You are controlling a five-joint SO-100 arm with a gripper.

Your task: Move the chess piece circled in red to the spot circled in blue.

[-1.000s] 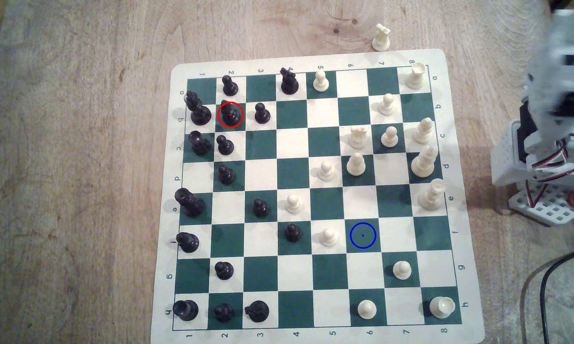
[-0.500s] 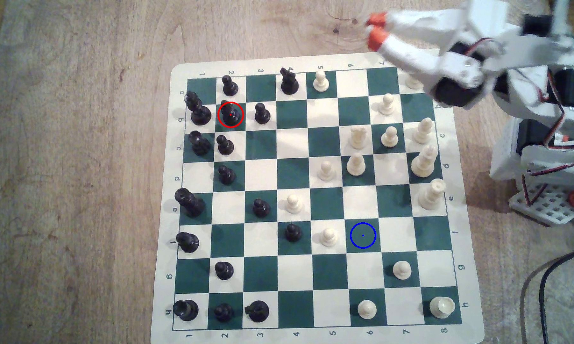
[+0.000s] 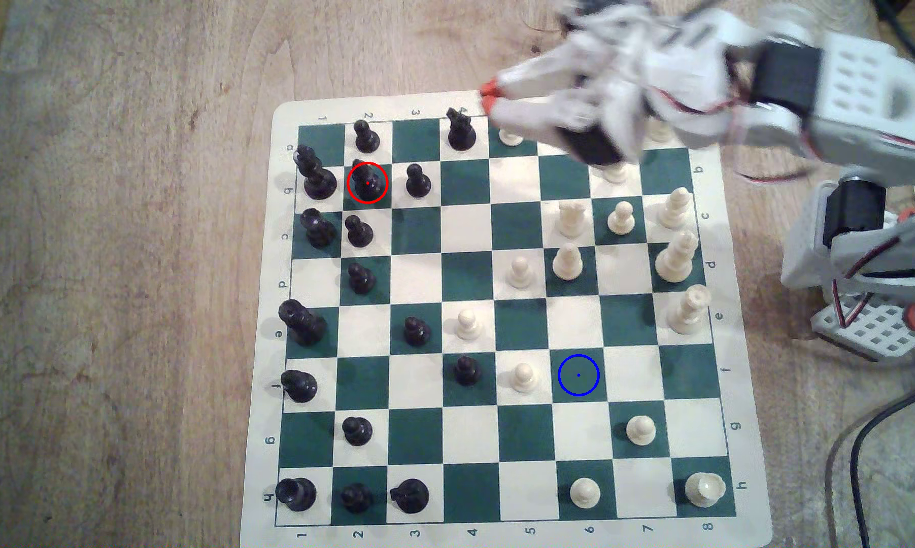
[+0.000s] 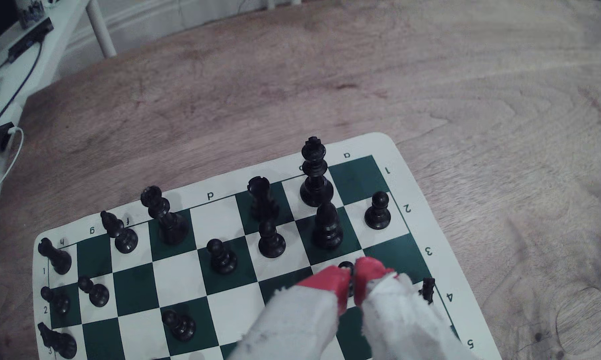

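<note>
Item: gripper (image 3: 489,100). Half a second ago off the board's far edge; now over the far row, nearer the black side, blurred with motion. Red-tipped fingers (image 4: 333,282) almost together, holding nothing.
Item: the chess piece circled in red (image 3: 367,183). Unmoved, far left in the exterior view.
Item: the spot circled in blue (image 3: 578,375). Vacant.
Status: approach under way; pick-up not yet begun.
</note>
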